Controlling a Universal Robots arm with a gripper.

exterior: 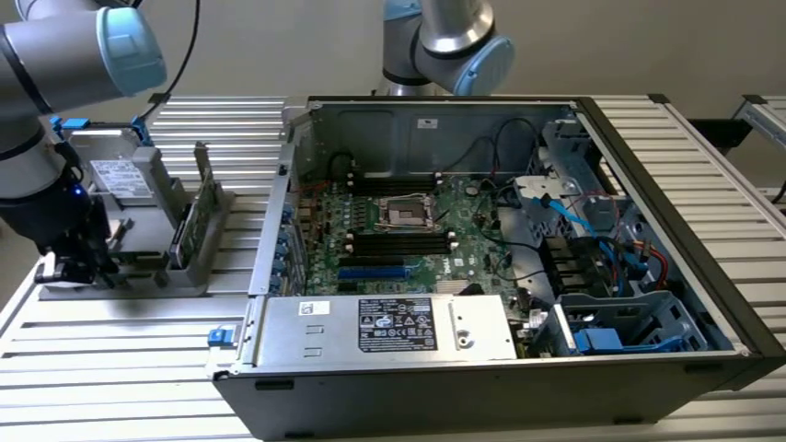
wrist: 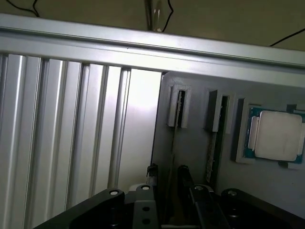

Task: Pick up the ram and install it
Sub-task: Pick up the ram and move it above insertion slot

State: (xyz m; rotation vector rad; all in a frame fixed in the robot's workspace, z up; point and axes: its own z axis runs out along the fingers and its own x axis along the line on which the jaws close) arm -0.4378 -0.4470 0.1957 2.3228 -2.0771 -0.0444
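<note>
In the exterior view my gripper (exterior: 74, 262) sits at nine o'clock from the case (exterior: 491, 396), dark against the holder (exterior: 135, 281). My arm (exterior: 74, 55) is cut off by the frame at ten o'clock, and the case is clipped by the frame at four o'clock. The label (exterior: 396, 324) on the power supply (exterior: 473, 327) is too small to read. In the wrist view the frame's edge cuts my fingers (wrist: 184, 175) short and clips the processor (wrist: 276, 136). Two boards (wrist: 217, 133) stand edge-on in their slots, faces hidden.
</note>
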